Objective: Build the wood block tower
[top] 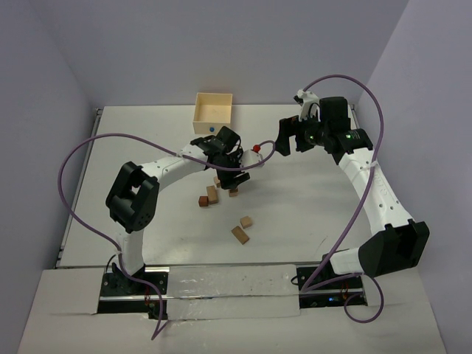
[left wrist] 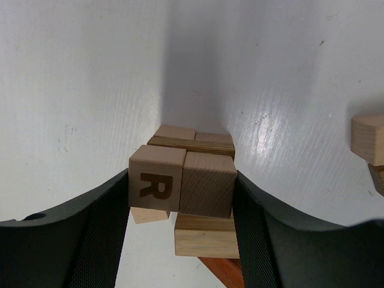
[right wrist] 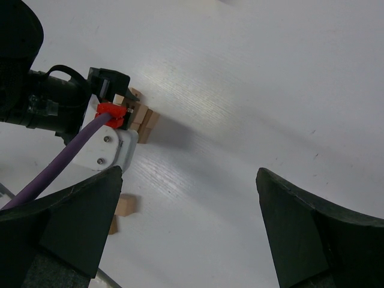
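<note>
My left gripper is shut on two wood blocks side by side: a pale cube marked R and a plain cube. Both fingers press their outer faces. The pair sits over a stack: pale cubes and a plank. In the top view this stack is mostly hidden by the gripper. My right gripper is open and empty, raised to the right of it; the right wrist view shows the stack beside my left gripper.
Loose blocks lie on the white table: a tan brick and a reddish cube left of the stack, and two more nearer the front. A pale square box with a blue dot stands at the back.
</note>
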### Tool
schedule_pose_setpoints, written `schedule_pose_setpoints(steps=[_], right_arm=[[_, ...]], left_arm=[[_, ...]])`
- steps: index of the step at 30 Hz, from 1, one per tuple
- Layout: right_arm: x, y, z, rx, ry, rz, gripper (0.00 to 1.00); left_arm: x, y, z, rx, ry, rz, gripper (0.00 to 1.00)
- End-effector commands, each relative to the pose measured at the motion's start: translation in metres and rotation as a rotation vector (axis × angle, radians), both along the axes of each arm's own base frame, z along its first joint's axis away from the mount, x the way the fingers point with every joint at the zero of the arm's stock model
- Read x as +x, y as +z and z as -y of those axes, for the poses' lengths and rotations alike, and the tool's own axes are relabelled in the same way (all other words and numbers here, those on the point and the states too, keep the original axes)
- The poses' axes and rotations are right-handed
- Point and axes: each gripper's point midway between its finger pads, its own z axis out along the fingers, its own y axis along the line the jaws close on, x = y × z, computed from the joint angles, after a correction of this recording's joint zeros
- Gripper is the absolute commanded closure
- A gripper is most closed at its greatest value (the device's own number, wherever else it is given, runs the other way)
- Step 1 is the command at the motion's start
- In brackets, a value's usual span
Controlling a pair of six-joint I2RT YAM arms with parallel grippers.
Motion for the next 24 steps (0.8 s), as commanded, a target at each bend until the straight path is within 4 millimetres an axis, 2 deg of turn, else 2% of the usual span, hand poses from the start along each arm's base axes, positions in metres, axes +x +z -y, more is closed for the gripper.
schedule_pose_setpoints(steps=[1, 4, 8, 11, 13, 17, 19, 21, 22, 23, 24], right_arm=[[0.007, 0.017, 0.000, 0.017, 0.001, 0.040, 0.00], [0.006, 0.017, -0.001, 0.019, 0.004, 0.036, 0.00], [0.005, 0.017, -0.001, 0.020, 0.007, 0.037, 0.00], [0.005, 0.017, -0.001, 0.017, 0.005, 0.039, 0.00], [0.005, 0.018, -0.001, 0.018, 0.006, 0.040, 0.00], [0.005, 0.018, -0.002, 0.019, 0.010, 0.038, 0.00], [0.005, 0.018, -0.002, 0.021, 0.012, 0.036, 0.00], [0.005, 0.018, -0.003, 0.022, 0.016, 0.036, 0.00], [0.005, 0.018, -0.002, 0.022, 0.017, 0.037, 0.00], [0.005, 0.018, -0.002, 0.022, 0.017, 0.037, 0.00], [0.005, 0.018, -0.002, 0.022, 0.017, 0.036, 0.00]], left_arm=[[0.004, 0.024, 0.009, -0.053, -0.019, 0.066, 0.51], [0.002, 0.022, 0.008, -0.051, -0.025, 0.060, 0.44], [0.002, 0.024, 0.009, -0.054, -0.026, 0.057, 0.27], [0.002, 0.023, 0.009, -0.054, -0.028, 0.056, 0.21], [0.002, 0.025, 0.010, -0.057, -0.031, 0.055, 0.02], [0.001, 0.032, 0.011, -0.069, -0.036, 0.060, 0.01], [0.000, 0.042, 0.012, -0.084, -0.044, 0.064, 0.01], [-0.003, 0.058, 0.013, -0.106, -0.050, 0.077, 0.01], [-0.001, 0.073, 0.015, -0.129, -0.049, 0.100, 0.01], [-0.001, 0.078, 0.015, -0.134, -0.047, 0.103, 0.01], [-0.002, 0.096, 0.015, -0.155, -0.045, 0.119, 0.01]])
